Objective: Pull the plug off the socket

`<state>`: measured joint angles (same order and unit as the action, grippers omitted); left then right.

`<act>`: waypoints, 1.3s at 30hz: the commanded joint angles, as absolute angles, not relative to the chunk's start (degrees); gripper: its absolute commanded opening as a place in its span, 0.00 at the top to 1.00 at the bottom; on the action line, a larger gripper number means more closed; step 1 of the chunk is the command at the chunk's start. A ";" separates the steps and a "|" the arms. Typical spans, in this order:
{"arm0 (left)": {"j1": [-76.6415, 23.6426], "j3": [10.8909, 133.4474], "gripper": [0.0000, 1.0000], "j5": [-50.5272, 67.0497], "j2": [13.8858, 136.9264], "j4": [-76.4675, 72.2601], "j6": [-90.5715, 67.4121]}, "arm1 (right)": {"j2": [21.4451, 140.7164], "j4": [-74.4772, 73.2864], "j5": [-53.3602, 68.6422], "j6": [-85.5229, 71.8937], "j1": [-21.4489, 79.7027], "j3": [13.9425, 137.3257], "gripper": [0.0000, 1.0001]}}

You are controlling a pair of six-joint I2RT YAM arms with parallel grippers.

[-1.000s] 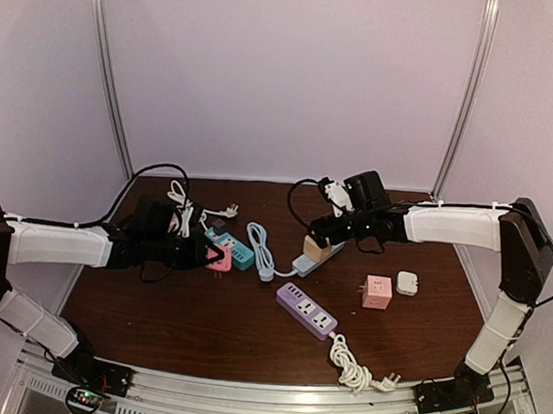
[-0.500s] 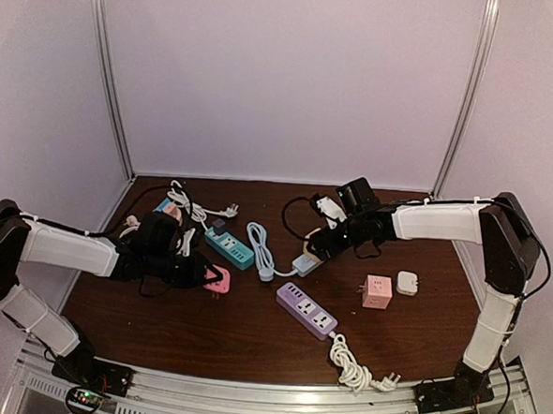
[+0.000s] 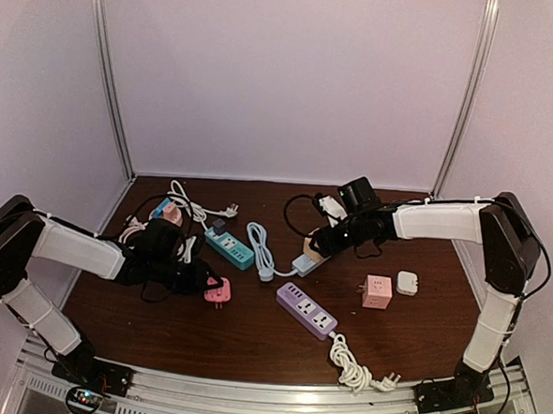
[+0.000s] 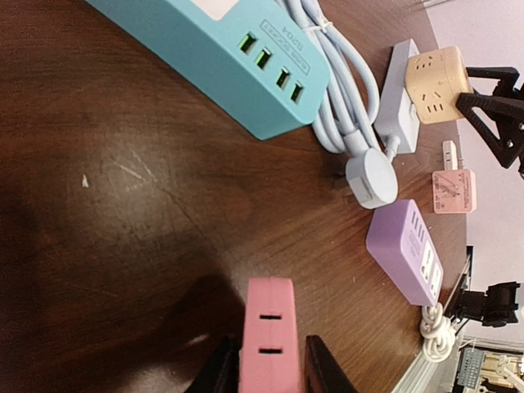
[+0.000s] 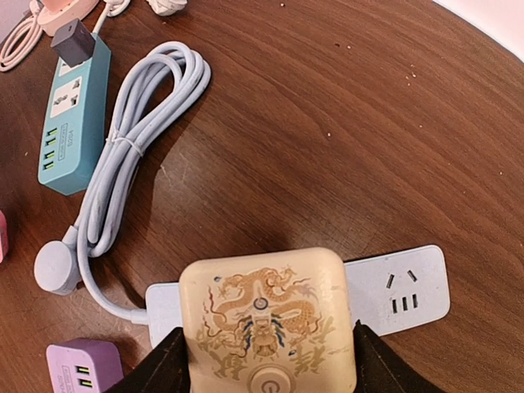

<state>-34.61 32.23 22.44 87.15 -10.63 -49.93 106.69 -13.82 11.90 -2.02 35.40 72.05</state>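
Right gripper (image 3: 320, 240): fingers clamp the beige cube (image 5: 266, 315) on the grey strip (image 5: 401, 291).
Right wrist only: dragon print on the cube's top.
Left gripper (image 4: 270, 372): grips a pink adapter (image 4: 268, 327).
Around: teal strip (image 4: 221, 57), coiled cable (image 5: 139, 139).

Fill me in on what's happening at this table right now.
The right gripper is clamped on a beige cube-shaped adapter with a dragon print, which sits on a pale grey power strip and is not yet pulled off. The left gripper grips a pink plug adapter down at the dark wooden table, apart from the teal power strip.
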 commanded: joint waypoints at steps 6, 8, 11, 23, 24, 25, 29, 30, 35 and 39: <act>-34.10 32.70 0.55 15.70 84.93 -5.40 -47.79 | 106.82 -14.38 8.55 -5.81 38.21 72.33 0.41; -34.10 33.50 0.49 13.21 83.42 -2.26 -46.68 | 106.43 -14.67 7.32 -7.03 38.55 72.13 0.45; -34.10 35.06 0.42 9.12 80.70 2.86 -44.96 | 105.94 -15.07 4.29 -9.69 38.87 71.90 0.51; -38.13 52.86 0.41 9.62 85.71 6.74 -40.95 | 103.48 -14.21 -7.38 -24.29 39.03 68.53 0.58; -38.53 54.83 0.44 10.88 88.63 5.98 -40.98 | 103.23 -13.63 -7.48 -25.57 39.12 68.02 0.58; -38.97 56.89 0.47 11.89 90.94 4.97 -41.11 | 102.93 -13.09 -7.80 -26.62 39.33 67.40 0.59; -41.22 65.97 0.56 16.02 100.11 2.79 -41.59 | 102.60 -12.04 -10.17 -27.98 42.01 67.50 0.59; -41.75 68.01 0.57 16.97 102.37 2.30 -41.89 | 102.88 -12.28 -10.70 -28.23 42.67 67.86 0.59; -42.82 74.59 0.68 21.39 111.72 -1.90 -44.89 | 104.12 -13.76 -11.19 -28.83 43.75 69.40 0.57; -42.93 77.78 0.76 23.91 116.94 -4.67 -47.30 | 104.72 -14.95 -10.87 -28.12 43.77 70.12 0.51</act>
